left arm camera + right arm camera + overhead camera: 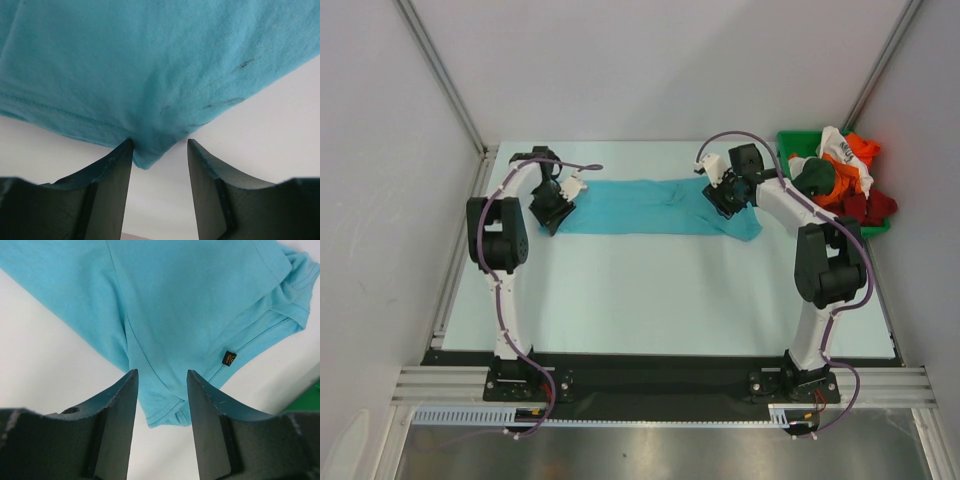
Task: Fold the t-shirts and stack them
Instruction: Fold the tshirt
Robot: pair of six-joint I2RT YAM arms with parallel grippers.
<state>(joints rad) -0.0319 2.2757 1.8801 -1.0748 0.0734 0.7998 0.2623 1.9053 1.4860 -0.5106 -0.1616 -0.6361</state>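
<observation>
A turquoise t-shirt (650,206) lies folded into a long strip across the far part of the table. My left gripper (553,212) is open over its left end; in the left wrist view a corner of the cloth (150,150) hangs between the open fingers (117,175). My right gripper (728,198) is open over the right end; in the right wrist view a sleeve hem (167,405) lies between the spread fingers (120,410). Other t-shirts, orange, red, dark green and white (840,175), are heaped at the far right.
A green plastic bin (790,142) at the far right corner holds the heap of shirts, which spills over its rim. Grey walls enclose the table (650,300) on three sides. A black strip runs along the near edge by the arm bases.
</observation>
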